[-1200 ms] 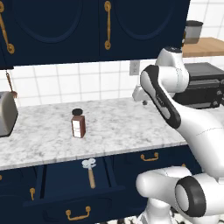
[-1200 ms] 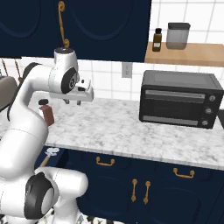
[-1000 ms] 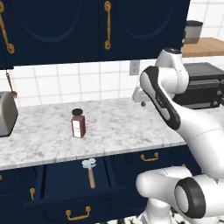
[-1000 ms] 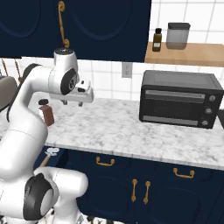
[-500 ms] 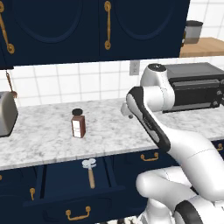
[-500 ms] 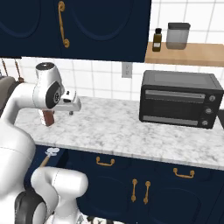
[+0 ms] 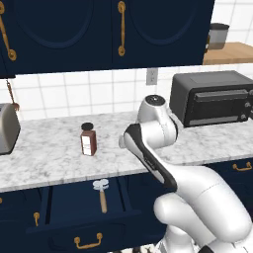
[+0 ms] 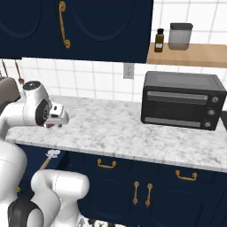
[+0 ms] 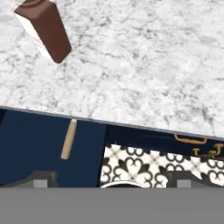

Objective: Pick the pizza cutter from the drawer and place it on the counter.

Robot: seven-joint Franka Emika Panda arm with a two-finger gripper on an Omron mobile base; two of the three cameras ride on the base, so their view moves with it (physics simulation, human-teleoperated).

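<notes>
Tan wood and silver metal: the cutter (image 7: 102, 192) is lying flat inside the open drawer (image 7: 79, 217) in the left base view, its long axis running front to back, wheel head pointing toward the counter (image 7: 49, 158) and handle toward the drawer front. The drawer is standing pulled out below the counter edge, brass pull (image 7: 88, 242) on its face. A brown bottle (image 7: 88, 140) with a black cap is standing upright on the counter, well behind the drawer; it is carrying a pale label, but no writing is legible. The arm (image 7: 153, 148) is rising from the lower right and bending over the counter edge to the right of the bottle, its wrist turning downward. A black oven (image 7: 212, 96) is sitting at the right, a toaster (image 7: 7, 128) at the left edge.

Right base view: the arm (image 8: 35, 111) is hanging its wrist just above the counter's (image 8: 133, 133) front edge at left. The cutter's (image 8: 48, 157) wheel is showing below that edge, beside the arm. The oven (image 8: 181, 99) is sitting at right, and a dark bottle (image 8: 159, 41) and a canister (image 8: 179, 36) are standing on a wooden shelf (image 8: 195, 55).

Hand view: the camera is looking down past the counter (image 9: 144, 65) edge. The cutter's handle (image 9: 68, 139) is showing on the drawer's (image 9: 39, 148) navy floor, its wheel end hidden under the stone. The bottle (image 9: 43, 28) is leaning across the top left. Two dark fingertips (image 9: 41, 178) are standing far apart at the bottom, jaws spread and holding nothing.
</notes>
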